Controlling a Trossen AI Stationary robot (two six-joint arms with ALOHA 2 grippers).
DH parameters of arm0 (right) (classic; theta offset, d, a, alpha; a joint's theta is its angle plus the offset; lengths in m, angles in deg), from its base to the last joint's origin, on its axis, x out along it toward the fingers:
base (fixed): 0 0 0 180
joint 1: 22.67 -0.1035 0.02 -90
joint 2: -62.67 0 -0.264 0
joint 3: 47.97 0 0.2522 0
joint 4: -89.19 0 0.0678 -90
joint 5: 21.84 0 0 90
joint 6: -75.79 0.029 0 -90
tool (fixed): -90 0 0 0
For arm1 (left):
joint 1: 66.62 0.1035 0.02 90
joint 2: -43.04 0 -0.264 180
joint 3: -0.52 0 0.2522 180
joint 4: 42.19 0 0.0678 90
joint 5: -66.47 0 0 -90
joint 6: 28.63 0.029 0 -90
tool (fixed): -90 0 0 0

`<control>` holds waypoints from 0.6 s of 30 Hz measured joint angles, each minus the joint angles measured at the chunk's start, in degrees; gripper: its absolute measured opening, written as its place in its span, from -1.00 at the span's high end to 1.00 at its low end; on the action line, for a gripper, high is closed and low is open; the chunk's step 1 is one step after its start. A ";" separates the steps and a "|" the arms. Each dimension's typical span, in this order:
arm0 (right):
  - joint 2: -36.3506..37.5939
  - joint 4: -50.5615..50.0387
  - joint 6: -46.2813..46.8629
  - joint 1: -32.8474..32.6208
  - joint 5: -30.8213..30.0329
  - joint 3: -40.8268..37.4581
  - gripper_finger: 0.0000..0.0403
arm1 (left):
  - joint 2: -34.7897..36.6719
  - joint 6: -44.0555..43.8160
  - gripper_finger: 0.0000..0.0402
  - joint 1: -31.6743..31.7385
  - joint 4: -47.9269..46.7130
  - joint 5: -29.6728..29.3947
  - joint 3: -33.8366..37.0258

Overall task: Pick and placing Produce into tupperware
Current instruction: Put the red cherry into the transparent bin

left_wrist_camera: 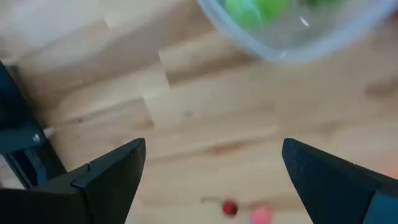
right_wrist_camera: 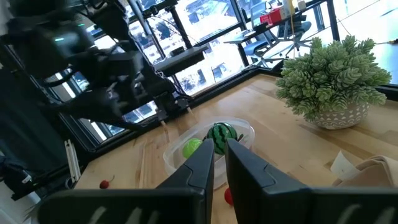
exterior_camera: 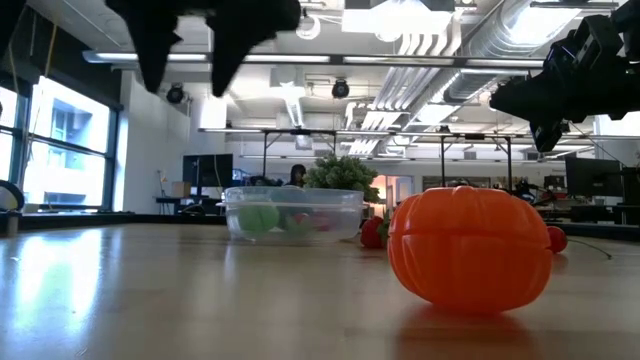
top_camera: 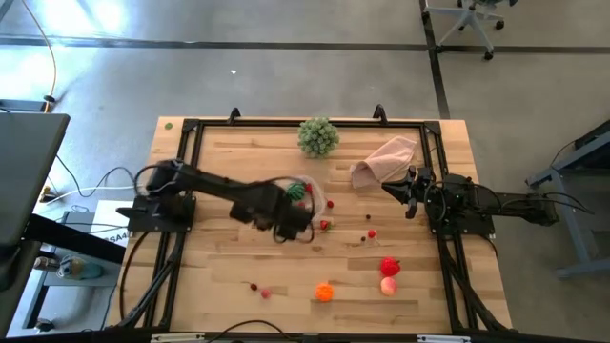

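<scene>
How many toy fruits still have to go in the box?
Done: the tupperware already holds a light green piece and a striped dark green piece. In hand: nothing; the left end effector is open and empty above the table. Left: the orange piece, red piece, pink piece and some berries.

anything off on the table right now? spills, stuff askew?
Nothing damaged or spilled. The tupperware sits upright with a light green piece and a striped dark green piece inside. The orange piece, red piece, pink piece and berries lie loose on the table, unsorted. The pinkish cloth is crumpled.
</scene>
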 joint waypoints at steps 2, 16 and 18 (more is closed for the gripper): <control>0.00 0.00 0.00 0.00 0.00 0.01 0.85 | 1.10 -2.51 -0.82 -3.15 0.24 -0.17 1.06; 0.00 -0.02 -0.01 0.00 0.00 0.00 0.85 | 2.85 -47.16 -0.82 -25.92 10.74 -5.75 9.01; 0.00 -0.02 -0.01 -0.01 0.00 0.01 0.85 | 2.82 -57.87 -0.82 -27.61 12.91 -5.51 10.57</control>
